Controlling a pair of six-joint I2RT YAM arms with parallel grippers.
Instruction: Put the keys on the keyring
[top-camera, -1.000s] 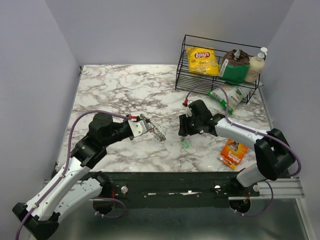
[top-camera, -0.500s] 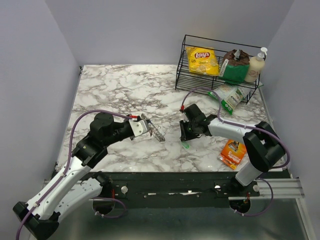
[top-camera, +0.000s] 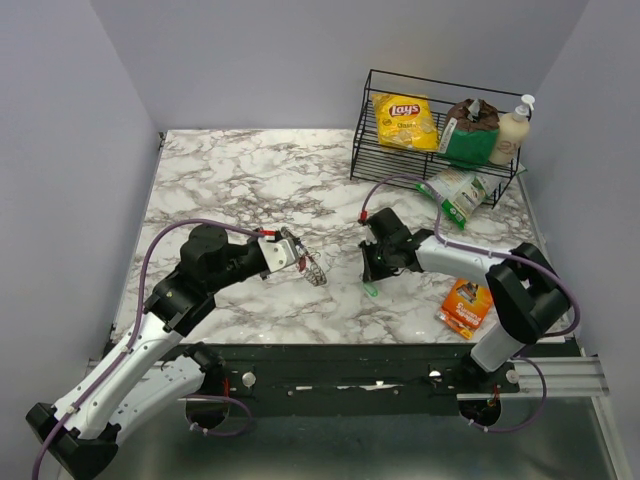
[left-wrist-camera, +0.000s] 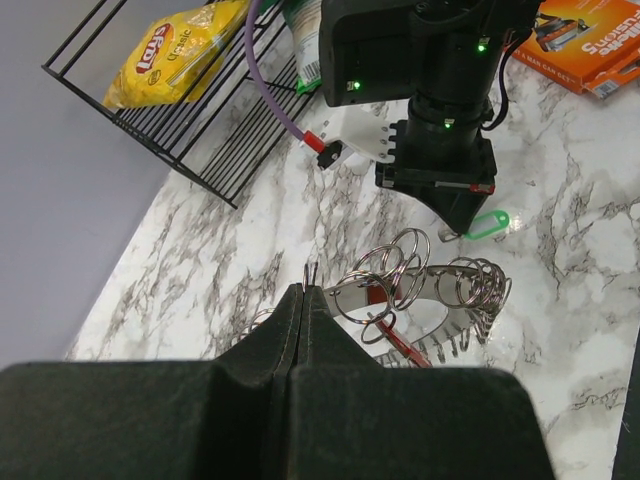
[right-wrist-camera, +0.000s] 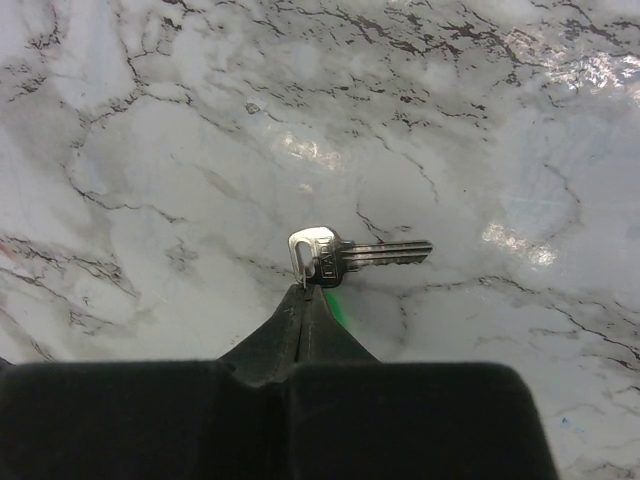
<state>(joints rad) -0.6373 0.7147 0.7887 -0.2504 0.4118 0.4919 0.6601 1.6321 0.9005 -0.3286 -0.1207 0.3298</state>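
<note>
My left gripper (top-camera: 291, 250) is shut on a thin wire loop at the edge of the keyring (top-camera: 315, 270). The keyring (left-wrist-camera: 445, 300) is a grey toothed ring carrying several small split rings and a red key (left-wrist-camera: 398, 338), held well above the marble. My right gripper (top-camera: 371, 277) points down at the table and is shut on the small wire loop of a silver key (right-wrist-camera: 352, 254). That key's pale green tag (right-wrist-camera: 336, 306) peeks out beside the fingertips (right-wrist-camera: 312, 300). In the left wrist view the green tag (left-wrist-camera: 487, 224) lies under the right gripper (left-wrist-camera: 456, 218). No blue key shows.
A black wire basket (top-camera: 372, 150) at the back right holds a yellow Lay's bag (top-camera: 404, 120), a green packet (top-camera: 471, 135) and a pump bottle (top-camera: 511, 130). A green snack bag (top-camera: 455, 192) leans at its front. An orange packet (top-camera: 466, 306) lies near the right front edge.
My right gripper has dropped onto the green key and gone from open to shut on its loop. The left arm with the keyring has barely moved.
</note>
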